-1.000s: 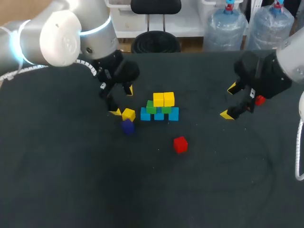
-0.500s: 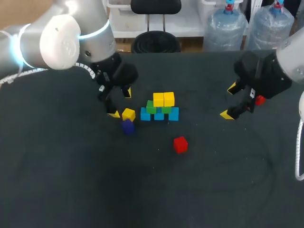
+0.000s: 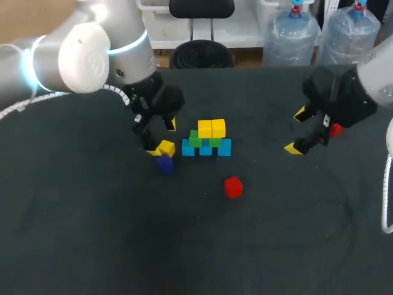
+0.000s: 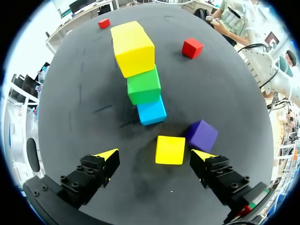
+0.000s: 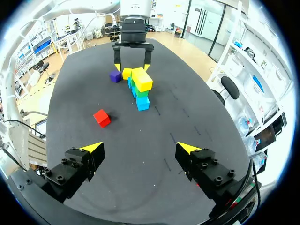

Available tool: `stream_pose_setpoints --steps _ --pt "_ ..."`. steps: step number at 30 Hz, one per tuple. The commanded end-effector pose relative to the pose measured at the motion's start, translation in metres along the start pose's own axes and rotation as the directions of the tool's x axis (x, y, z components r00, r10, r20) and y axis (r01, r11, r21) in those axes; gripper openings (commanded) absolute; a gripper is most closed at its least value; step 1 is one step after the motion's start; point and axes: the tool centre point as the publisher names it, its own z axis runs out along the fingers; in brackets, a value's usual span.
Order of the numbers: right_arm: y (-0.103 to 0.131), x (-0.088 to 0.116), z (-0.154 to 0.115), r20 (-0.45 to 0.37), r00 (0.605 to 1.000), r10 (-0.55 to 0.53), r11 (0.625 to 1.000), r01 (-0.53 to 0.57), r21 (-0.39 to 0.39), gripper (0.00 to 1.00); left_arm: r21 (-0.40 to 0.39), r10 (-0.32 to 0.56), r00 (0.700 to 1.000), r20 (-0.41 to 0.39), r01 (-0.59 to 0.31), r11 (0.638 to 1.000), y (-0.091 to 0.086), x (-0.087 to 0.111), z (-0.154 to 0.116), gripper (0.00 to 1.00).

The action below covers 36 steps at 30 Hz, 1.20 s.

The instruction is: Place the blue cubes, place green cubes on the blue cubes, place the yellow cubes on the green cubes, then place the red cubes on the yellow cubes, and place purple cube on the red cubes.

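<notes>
Where left gripper (image 4: 155, 155) gapes, yellow cube (image 4: 170, 150) lies between.

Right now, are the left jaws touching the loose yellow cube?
Apart. Left wrist view shows bare table between the loose yellow cube and both jaws.

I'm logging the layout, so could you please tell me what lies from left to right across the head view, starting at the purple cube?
purple cube → cube stack → loose red cube → right gripper → second red cube
</notes>
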Motion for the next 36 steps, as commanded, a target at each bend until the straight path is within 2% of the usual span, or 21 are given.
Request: stream_pose_setpoints --steps 1,8,9,11,12,13,14,19,21,23,25,26,28,36 --pt "-0.001 -0.0002 0.0012 0.001 1.0 -0.001 1.0 0.001 -0.002 1.0 0.001 -0.003 1.0 -0.007 0.003 1.0 -0.0024 -0.0035 -0.0003 1.0" --pt "-0.001 -0.0002 0.0012 0.001 1.0 -0.001 1.0 0.001 -0.002 1.0 0.005 -0.021 1.0 -0.005 0.021 1.0 -0.0101 -0.0026 0.0016 1.0" --pt "-0.001 -0.0002 0.0012 0.001 1.0 -0.001 1.0 0.001 -0.002 1.0 0.006 -0.024 1.0 -0.004 0.024 1.0 -0.0109 -0.0024 0.002 0.97" --pt "-0.001 -0.0002 0.0012 0.001 1.0 -0.001 1.0 0.001 -0.002 1.0 0.008 -0.027 1.0 -0.004 0.027 1.0 -0.0116 -0.0021 0.0025 0.87" --pt "-0.001 -0.0002 0.0012 0.001 1.0 -0.001 1.0 0.001 -0.002 1.0 0.008 -0.029 1.0 -0.004 0.029 1.0 -0.0118 -0.002 0.0027 0.78" --pt "-0.001 -0.0002 0.0012 0.001 1.0 -0.001 1.0 0.001 -0.002 1.0 0.008 -0.029 1.0 -0.004 0.029 1.0 -0.0119 -0.002 0.0027 0.58" --pt "-0.001 -0.0002 0.0012 0.001 1.0 -0.001 1.0 0.001 -0.002 1.0 0.008 -0.03 1.0 -0.004 0.03 1.0 -0.0119 -0.0019 0.0029 0.51" --pt "-0.001 -0.0002 0.0012 0.001 1.0 -0.001 1.0 0.001 -0.002 1.0 0.007 -0.035 0.999 -0.006 0.035 0.999 -0.0104 -0.001 0.0034 0.43" --pt "-0.001 -0.0002 0.0012 0.001 1.0 -0.001 1.0 0.001 -0.002 1.0 0.005 -0.038 0.999 -0.006 0.038 0.999 -0.0097 -0.0006 0.0033 0.32" --pt "-0.001 -0.0002 0.0012 0.001 1.0 -0.001 1.0 0.001 -0.002 1.0 0.004 -0.04 0.999 -0.005 0.04 0.999 -0.0096 -0.0006 0.0033 0.28" --pt "-0.001 -0.0002 0.0012 0.001 1.0 -0.001 1.0 0.001 -0.002 1.0 0.004 -0.041 0.999 -0.004 0.041 0.999 -0.0096 -0.0007 0.0033 0.15" --pt "-0.001 -0.0002 0.0012 0.001 1.0 -0.001 1.0 0.001 -0.002 1.0 0.004 -0.042 0.999 -0.004 0.042 0.999 -0.0096 -0.0007 0.0034 0.13" --pt "-0.001 -0.0002 0.0012 0.001 1.0 -0.001 1.0 0.001 -0.002 1.0 0.005 -0.041 0.999 -0.004 0.041 0.999 -0.0097 -0.0008 0.0037 0.02" --pt "-0.001 -0.0002 0.0012 0.001 1.0 -0.001 1.0 0.001 -0.002 1.0 -0.004 -0.055 0.998 -0.004 0.055 0.998 -0.0115 0.0017 -0.0003 0.0"
